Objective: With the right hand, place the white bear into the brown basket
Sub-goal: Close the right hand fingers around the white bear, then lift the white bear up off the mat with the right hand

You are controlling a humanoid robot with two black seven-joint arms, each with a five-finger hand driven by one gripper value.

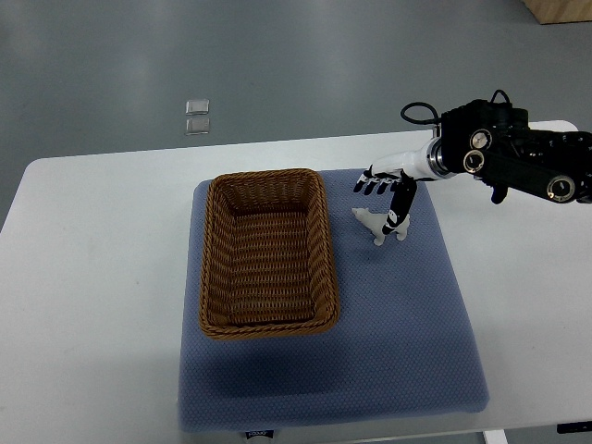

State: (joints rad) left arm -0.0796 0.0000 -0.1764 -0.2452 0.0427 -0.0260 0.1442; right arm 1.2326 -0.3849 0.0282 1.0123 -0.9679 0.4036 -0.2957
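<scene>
The white bear (pixel 377 225) stands on the blue mat (pixel 398 324), just right of the empty brown basket (pixel 266 254). The right hand (pixel 387 192) hovers spread, one finger touching; a nudge might topple it.

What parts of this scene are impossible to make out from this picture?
- White bear, top view: its right side is hidden behind the right hand, so a grip cannot be confirmed.
- Two small clear items on the floor: too small to identify.
- Left arm: out of frame.
</scene>
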